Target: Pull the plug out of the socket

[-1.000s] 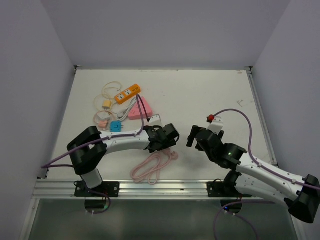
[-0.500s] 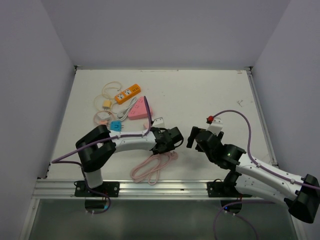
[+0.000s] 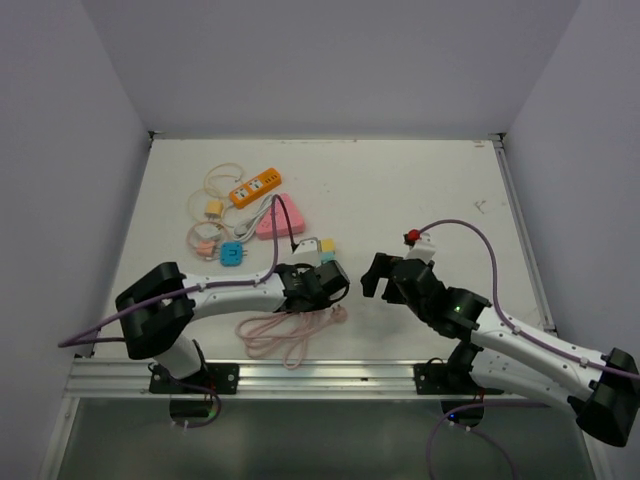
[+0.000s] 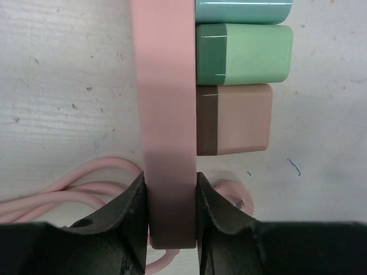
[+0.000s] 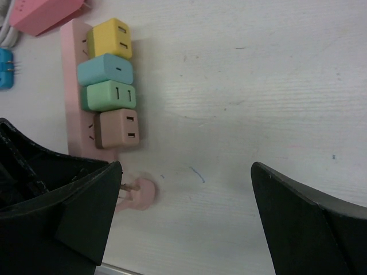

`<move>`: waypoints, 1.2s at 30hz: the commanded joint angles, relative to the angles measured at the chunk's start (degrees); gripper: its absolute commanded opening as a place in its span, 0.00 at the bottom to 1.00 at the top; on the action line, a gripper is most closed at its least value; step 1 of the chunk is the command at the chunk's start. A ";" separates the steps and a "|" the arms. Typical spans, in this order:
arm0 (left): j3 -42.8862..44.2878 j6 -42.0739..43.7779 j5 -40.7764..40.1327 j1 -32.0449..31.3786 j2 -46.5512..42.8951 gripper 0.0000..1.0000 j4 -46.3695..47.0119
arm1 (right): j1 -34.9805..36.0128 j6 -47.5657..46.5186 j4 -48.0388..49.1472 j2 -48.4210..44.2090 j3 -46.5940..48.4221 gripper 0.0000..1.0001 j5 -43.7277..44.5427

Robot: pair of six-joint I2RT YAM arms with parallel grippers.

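Note:
The socket is a pink power strip (image 4: 163, 114) lying on the table, with my left gripper (image 4: 170, 195) shut on its near end. Plug blocks sit side by side in it: yellow (image 5: 112, 38), blue (image 5: 106, 70), green (image 5: 109, 95) and pink-brown (image 5: 117, 128), all seated. In the top view the strip (image 3: 322, 250) lies just beyond the left gripper (image 3: 325, 283). My right gripper (image 5: 186, 189) is open over bare table to the right of the plugs, holding nothing. From above, the right gripper (image 3: 378, 275) is a short way right of the strip.
The strip's own pink cable (image 3: 290, 330) loops near the front edge, its loose pink plug (image 5: 137, 193) beside the left fingers. At back left lie an orange power strip (image 3: 255, 187), a pink triangular block (image 3: 282, 217), a small blue adapter (image 3: 232, 253) and thin cords.
The left jaws have shut onto the end of the pink strip. The left arm has shifted slightly, and the pink cable has spread leftward. The right gripper has edged slightly left, still open.

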 commanded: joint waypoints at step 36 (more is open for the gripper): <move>-36.62 22.71 15.02 10.82 -18.87 0.00 59.03 | -7.78 1.89 48.54 33.55 -2.73 0.67 -38.32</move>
